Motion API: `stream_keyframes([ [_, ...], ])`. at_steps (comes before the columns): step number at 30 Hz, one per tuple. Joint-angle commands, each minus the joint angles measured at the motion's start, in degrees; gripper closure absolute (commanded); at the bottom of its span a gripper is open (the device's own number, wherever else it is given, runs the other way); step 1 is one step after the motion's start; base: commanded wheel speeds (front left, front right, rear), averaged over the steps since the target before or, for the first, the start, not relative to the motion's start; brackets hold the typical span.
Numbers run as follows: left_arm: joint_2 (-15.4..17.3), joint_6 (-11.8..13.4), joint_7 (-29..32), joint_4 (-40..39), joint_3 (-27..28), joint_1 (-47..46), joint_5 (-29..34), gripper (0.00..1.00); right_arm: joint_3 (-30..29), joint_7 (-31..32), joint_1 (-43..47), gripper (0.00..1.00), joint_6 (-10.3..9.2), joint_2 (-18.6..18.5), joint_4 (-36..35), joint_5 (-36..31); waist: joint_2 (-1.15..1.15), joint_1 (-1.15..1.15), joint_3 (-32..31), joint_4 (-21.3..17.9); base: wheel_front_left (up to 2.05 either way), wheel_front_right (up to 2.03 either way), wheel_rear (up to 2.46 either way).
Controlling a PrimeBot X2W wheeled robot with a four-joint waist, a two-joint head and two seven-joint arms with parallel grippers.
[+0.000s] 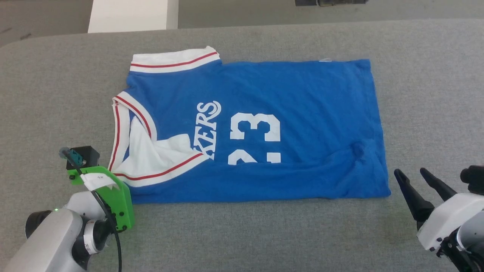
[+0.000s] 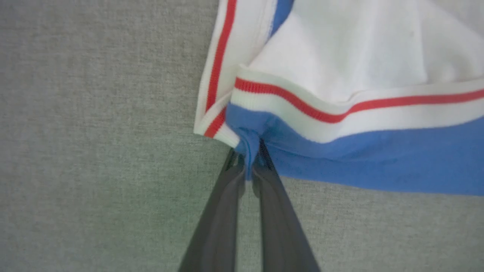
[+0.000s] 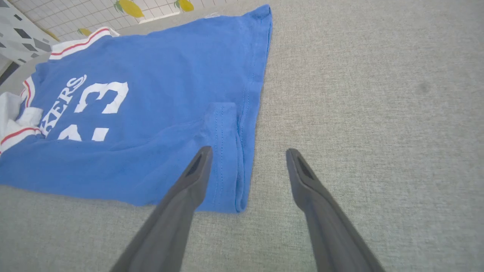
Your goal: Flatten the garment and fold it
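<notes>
Grey woven tabletop [image 1: 264, 234] across the head view. Spread at centre: garment [image 1: 302, 98], royal blue, near edge folded over the lower half of the 23, collar and white sleeves toward 9 o'clock, hem toward 3 o'clock. At 4 o'clock, just beside the hem corner: right gripper [image 1: 410, 172], spread wide, holding nothing. At 8 o'clock: left gripper [image 2: 247, 158], pinched tight on a blue fold of the garment beside the striped trim.
</notes>
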Motion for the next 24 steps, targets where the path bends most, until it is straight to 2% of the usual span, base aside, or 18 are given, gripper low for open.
stream_keyframes([
  [1, -0.5, 0.22, -0.1, 0.25, -0.51, 1.53, -0.88, 1.0, 0.12, 1.75, -1.01, 0.0, -0.08, -0.35, -0.65, -1.1, 0.0, 0.0, -0.96, 0.1, 0.0, 0.0, 0.0],
  [6, 0.13, 1.31, -1.95, -3.34, 0.94, 2.06, -0.59, 1.0, 1.29, 13.54, -3.79, 0.0, -0.08, -1.03, -1.35, -6.13, 0.0, 0.0, -2.07, -0.19, 0.0, 0.0, 0.0],
  [12, 0.85, 2.67, -2.4, -8.3, 1.1, 2.47, 0.41, 1.0, 3.14, 27.07, -8.69, 0.0, -0.08, 0.04, -0.62, -11.63, 0.0, 0.0, -0.69, 0.79, 0.0, 0.0, 0.0],
  [17, 0.85, 3.75, -2.27, -11.32, 0.88, 2.27, 1.11, 1.0, 5.37, 33.03, -11.72, 0.0, -0.08, -0.25, 0.83, -14.58, 0.0, 0.0, 1.57, 2.05, 0.0, 0.0, 0.0],
  [24, 0.26, 4.58, -2.63, -12.89, 0.72, 2.37, 1.32, 1.0, 10.84, 37.82, -13.37, 0.0, -0.08, -2.46, 3.96, -14.41, 0.0, 0.0, 3.68, 2.99, 0.0, 0.0, 0.0],
])
